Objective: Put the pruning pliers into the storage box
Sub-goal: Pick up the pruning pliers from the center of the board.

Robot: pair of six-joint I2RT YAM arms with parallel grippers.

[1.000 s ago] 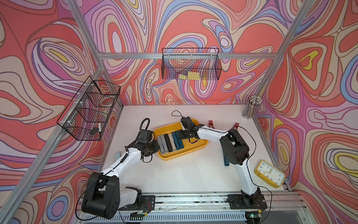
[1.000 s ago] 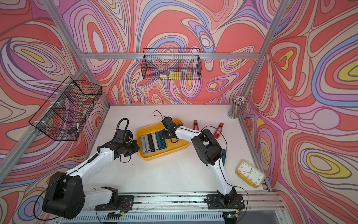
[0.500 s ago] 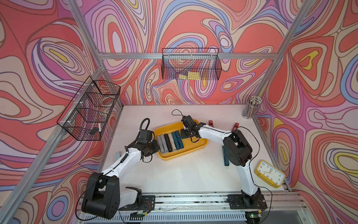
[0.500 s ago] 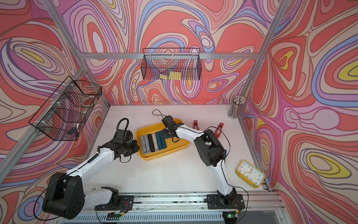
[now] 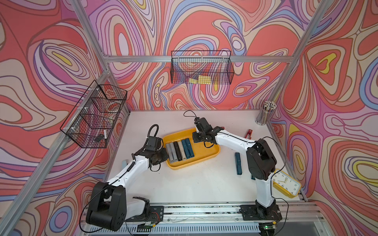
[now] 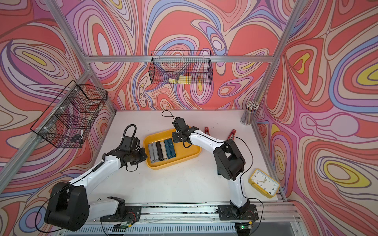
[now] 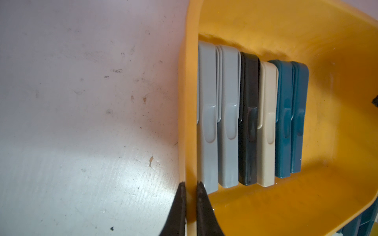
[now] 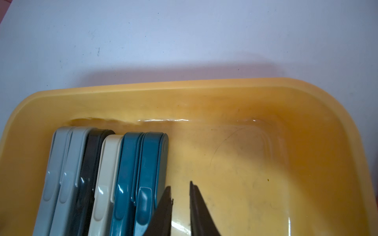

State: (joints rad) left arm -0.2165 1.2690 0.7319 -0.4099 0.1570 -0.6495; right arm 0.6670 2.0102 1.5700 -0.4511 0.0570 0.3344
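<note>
The storage box (image 5: 212, 156) (image 6: 191, 151) is a shallow yellow tray in the middle of the table. Several pruning pliers (image 5: 180, 151) (image 6: 162, 150) lie side by side in it: grey, black, beige and teal. My left gripper (image 7: 191, 185) (image 5: 165, 158) is shut on the box's left rim (image 7: 190, 122). My right gripper (image 8: 180, 187) (image 5: 197, 140) hangs over the bare box floor (image 8: 255, 173), just beside the outer teal pliers (image 8: 151, 163), open a little with nothing between its fingers. Two teal pliers (image 5: 238, 163) and two red ones (image 6: 207, 130) (image 6: 232, 133) lie on the table.
A yellow clock (image 5: 286, 185) lies at the front right corner. A cup of white-tipped sticks (image 5: 266, 114) stands at the back right. Black wire baskets hang on the back wall (image 5: 201, 68) and the left wall (image 5: 94, 118).
My right gripper's jaws have parted beside the teal pliers in the box, and the right arm's elbow has swung slightly rightward. The left gripper has kept its hold on the rim.
</note>
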